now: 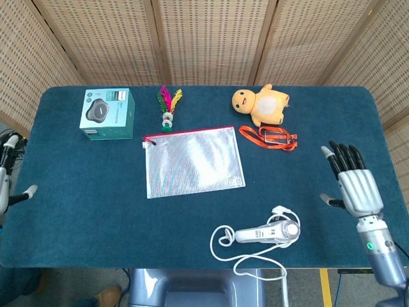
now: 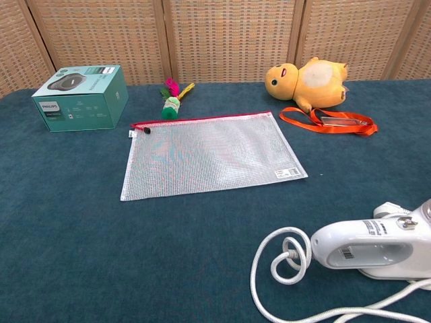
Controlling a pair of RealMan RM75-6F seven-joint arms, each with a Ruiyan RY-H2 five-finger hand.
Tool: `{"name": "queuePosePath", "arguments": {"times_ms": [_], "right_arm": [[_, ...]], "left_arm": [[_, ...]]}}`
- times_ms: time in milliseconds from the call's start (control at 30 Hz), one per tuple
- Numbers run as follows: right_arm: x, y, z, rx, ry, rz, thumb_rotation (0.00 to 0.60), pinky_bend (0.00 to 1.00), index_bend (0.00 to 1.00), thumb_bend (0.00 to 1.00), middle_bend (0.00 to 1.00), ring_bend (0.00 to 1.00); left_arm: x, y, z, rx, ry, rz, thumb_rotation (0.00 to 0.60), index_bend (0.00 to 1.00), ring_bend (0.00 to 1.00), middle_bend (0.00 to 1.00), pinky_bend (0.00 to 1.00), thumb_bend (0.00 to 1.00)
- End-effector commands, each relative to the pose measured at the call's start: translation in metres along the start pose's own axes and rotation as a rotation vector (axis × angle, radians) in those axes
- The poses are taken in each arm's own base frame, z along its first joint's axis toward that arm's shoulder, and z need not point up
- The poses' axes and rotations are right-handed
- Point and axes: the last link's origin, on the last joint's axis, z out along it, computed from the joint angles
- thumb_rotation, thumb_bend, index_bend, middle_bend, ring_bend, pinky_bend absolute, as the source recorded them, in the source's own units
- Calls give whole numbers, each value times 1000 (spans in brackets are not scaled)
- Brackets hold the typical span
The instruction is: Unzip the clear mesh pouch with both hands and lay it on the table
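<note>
The clear mesh pouch with a red zipper edge lies flat in the middle of the blue table. Its dark zipper pull sits at the left end of the zipper. My right hand hangs over the table's right edge, fingers spread, holding nothing. Only a sliver of my left hand shows at the left border of the head view, fingers apart and empty. Both hands are far from the pouch. Neither hand shows in the chest view.
A teal box stands at the back left. A feathered toy lies behind the pouch. A yellow plush and an orange lanyard sit at the back right. A white handheld device with a coiled cord lies at the front.
</note>
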Motion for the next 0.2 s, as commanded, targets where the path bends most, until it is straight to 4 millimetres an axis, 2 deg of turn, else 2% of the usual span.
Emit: {"name": "queuePosePath", "arguments": {"times_ms": [33,200], "right_arm": [[-1,13,-35,-13,5,-81,600,0,13,0,0,0],[-4,16,-57,-26,5,-75,600,0,13,0,0,0]], "left_arm": [[-6,-16,-35,1,5,18,600,0,0,0,0,0],[-8,-24,-58,9,-4,7,600,0,0,0,0,0]]}}
